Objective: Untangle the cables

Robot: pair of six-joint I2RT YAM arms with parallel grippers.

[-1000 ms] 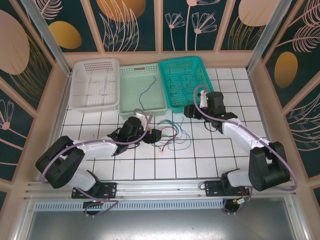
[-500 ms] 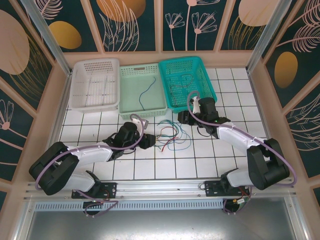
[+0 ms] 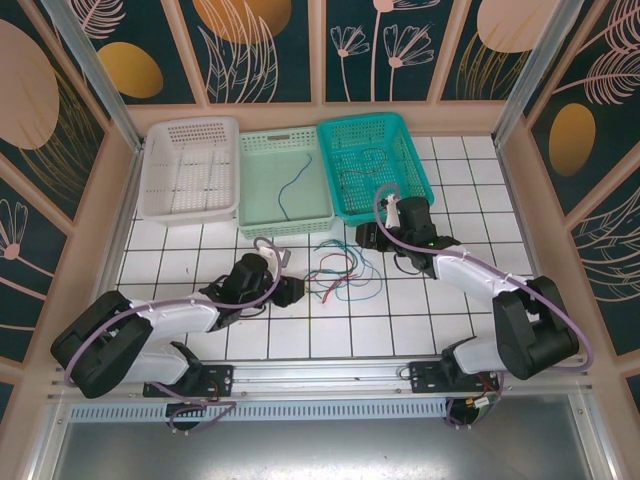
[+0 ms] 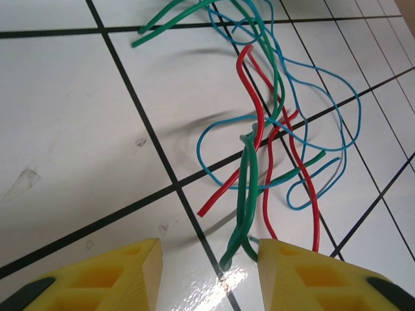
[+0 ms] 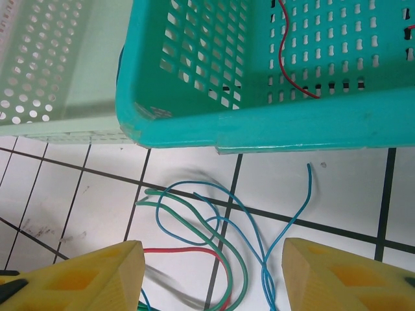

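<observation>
cables (image 3: 335, 268): one red-green-blue tangle; baskets (image 3: 285, 228): three

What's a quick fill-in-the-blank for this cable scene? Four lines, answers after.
1. The pale green basket holds one ____ cable.
2. The cable end lying between the fingers of the left claw is ____.
3. The leftmost basket is ____.
4. In the right wrist view, the thin cable inside the teal basket is ____.

Missing words: blue; green; white; red.
</observation>
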